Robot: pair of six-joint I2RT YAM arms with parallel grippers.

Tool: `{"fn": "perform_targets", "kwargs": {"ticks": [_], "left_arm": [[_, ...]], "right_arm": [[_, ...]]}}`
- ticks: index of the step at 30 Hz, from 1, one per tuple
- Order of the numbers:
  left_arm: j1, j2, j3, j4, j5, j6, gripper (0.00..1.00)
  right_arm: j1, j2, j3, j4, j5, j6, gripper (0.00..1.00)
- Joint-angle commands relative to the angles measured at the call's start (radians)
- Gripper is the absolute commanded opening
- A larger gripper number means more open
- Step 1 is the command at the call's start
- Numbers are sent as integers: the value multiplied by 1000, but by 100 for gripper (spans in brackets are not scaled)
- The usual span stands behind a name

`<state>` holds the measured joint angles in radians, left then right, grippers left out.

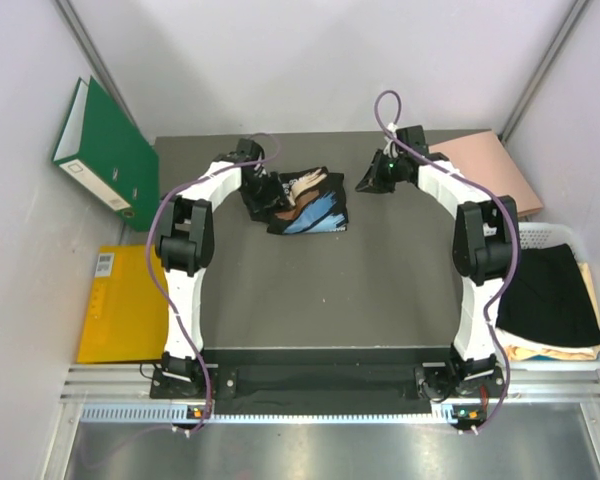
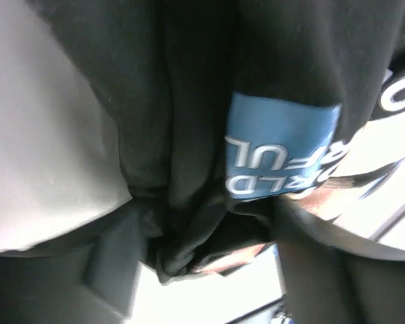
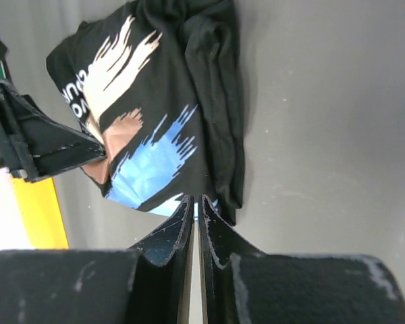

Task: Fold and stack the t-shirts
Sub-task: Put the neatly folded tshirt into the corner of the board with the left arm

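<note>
A crumpled black t-shirt (image 1: 310, 205) with a blue, peach and white print lies at the back middle of the dark table (image 1: 380, 290). My left gripper (image 1: 258, 190) is at the shirt's left edge. In the left wrist view bunched black cloth (image 2: 189, 101) fills the space between its fingers (image 2: 212, 260), and it is still open, closing on the shirt. My right gripper (image 1: 368, 183) hovers just right of the shirt, with its jaws shut and empty (image 3: 194, 198). The shirt (image 3: 155, 101) lies beyond its tips.
A white basket (image 1: 540, 232) at the right edge holds a folded black garment (image 1: 550, 290) on lighter ones. A pink board (image 1: 485, 165) lies at the back right. A green binder (image 1: 105, 150) leans at the back left, and a yellow folder (image 1: 120, 300) lies on the left.
</note>
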<state>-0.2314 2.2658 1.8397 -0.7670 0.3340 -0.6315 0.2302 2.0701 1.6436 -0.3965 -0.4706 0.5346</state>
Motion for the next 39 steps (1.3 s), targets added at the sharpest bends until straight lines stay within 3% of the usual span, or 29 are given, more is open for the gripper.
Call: {"fn": "perform_targets", "kwargs": {"ticks": [1, 2, 4, 5, 24, 30, 39], "left_arm": [[-9, 81, -19, -5, -18, 4, 61], [-9, 90, -19, -2, -15, 1, 36], [-14, 103, -10, -2, -18, 0, 4], [-14, 106, -7, -11, -21, -4, 0], [55, 74, 44, -101, -102, 33, 0], [138, 61, 27, -86, -81, 4, 0], [302, 66, 188, -239, -254, 91, 0]], "right_arm": [[-23, -79, -34, -4, 15, -33, 6], [-22, -84, -41, -2, 15, -33, 6], [-26, -87, -56, 1, 13, -32, 7], [-26, -91, -60, 2, 13, -33, 7], [-29, -120, -116, 24, 15, -28, 8], [-29, -131, -130, 25, 13, -28, 8], [-29, -137, -163, 38, 10, -21, 9]]}}
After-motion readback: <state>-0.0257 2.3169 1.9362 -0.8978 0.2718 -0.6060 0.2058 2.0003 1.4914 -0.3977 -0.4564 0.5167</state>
